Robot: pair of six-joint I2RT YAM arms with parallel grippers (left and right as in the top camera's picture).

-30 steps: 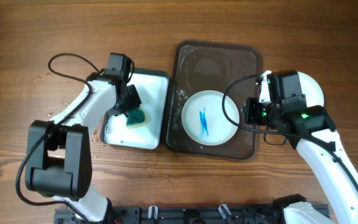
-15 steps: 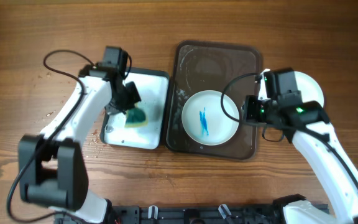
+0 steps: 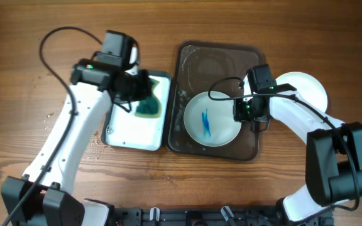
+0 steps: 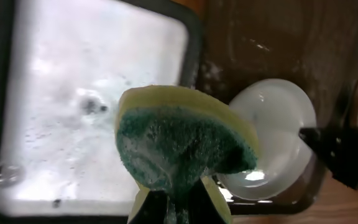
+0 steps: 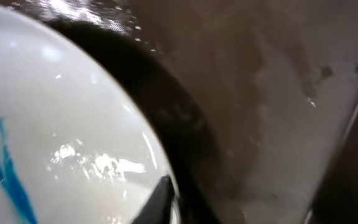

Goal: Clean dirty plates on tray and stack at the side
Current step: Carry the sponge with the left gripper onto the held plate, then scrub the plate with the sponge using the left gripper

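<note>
- Overhead: within the last second my left fingers [image 3: 138, 94] have lifted the green sponge [image 3: 148, 104] out of the white tub [image 3: 131, 135]. They have carried it toward the tub's right edge, next to the tray [image 3: 215, 56].
- Overhead: the right fingers [image 3: 244, 113] have moved in from the tray's right side to the right rim of the smeared plate [image 3: 209, 122]. That plate sits in the near half of the tray with its blue streak unwiped.
- Overhead: a second plate [image 3: 308, 88], plain white, lies on the desk [image 3: 244, 19] just right of the tray, partly under the right arm. My judgement is that scrubbing is about to start, with one arm steadying the plate and the other wiping.
- Left wrist: the fingers [image 4: 166, 211] are clamped on the sponge [image 4: 185, 146], which bulges above them with its wet green face toward the camera. Beyond it I see the soapy tub [image 4: 73, 106], the tray [image 4: 260, 43] and the plate [image 4: 272, 134].
- Right wrist: one dark fingertip [image 5: 159, 198] sits right at the plate's [image 5: 55, 124] rim over the wet tray [image 5: 260, 93]. It may be pinching the rim, but I cannot tell whether the fingers are closed.
- Writing: I can read no brand, label or text in any view.
</note>
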